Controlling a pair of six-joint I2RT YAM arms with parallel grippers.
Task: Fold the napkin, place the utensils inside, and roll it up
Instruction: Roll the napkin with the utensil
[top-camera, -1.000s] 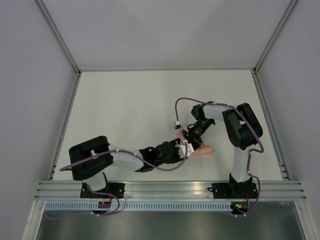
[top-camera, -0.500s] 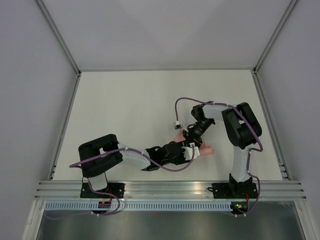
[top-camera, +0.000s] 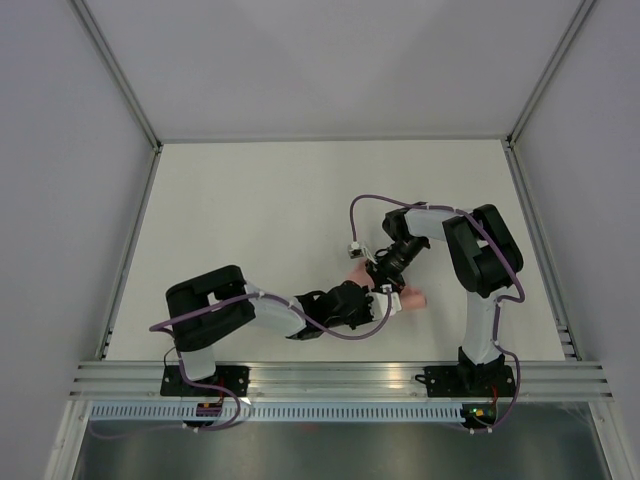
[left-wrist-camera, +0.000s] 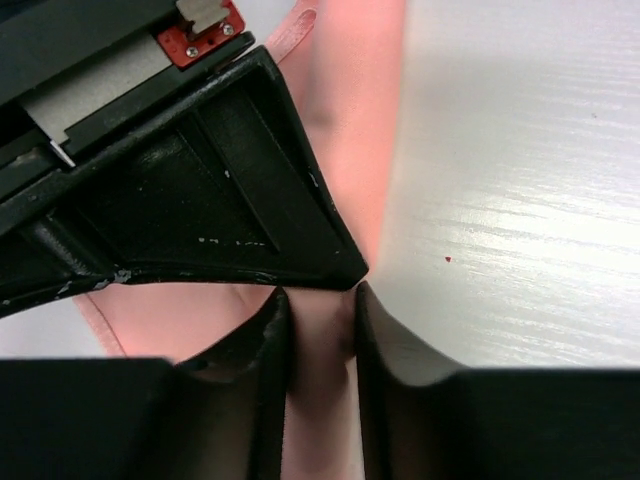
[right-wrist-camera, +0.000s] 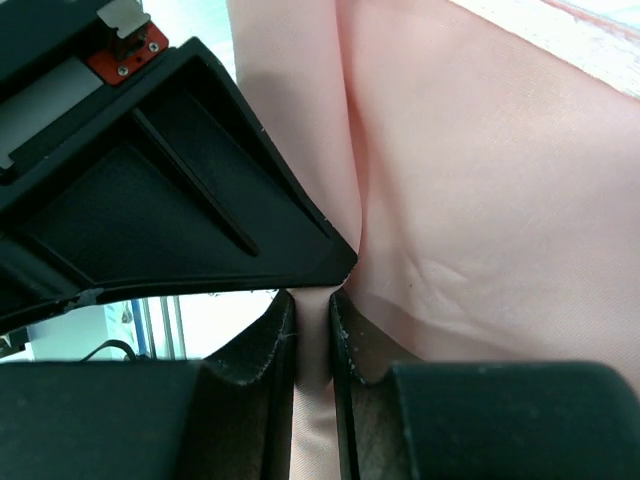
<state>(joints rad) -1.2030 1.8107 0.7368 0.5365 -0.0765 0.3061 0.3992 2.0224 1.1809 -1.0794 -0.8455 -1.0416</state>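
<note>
As both jaws pinch it, soft pink napkin (right-wrist-camera: 480, 180) bunches, lightly creased.

On white table (top-camera: 250, 220), left gripper (top-camera: 377, 300) and right gripper (top-camera: 384, 278) close together, nearly touching. Bunched pink napkin (top-camera: 410, 298) under both, showing just right of left gripper and slightly left of right gripper. Jaws both pinching napkin.

No legible text, label, brand or number showing anywhere; small red part (left-wrist-camera: 205, 35) bearing nothing readable.
</note>
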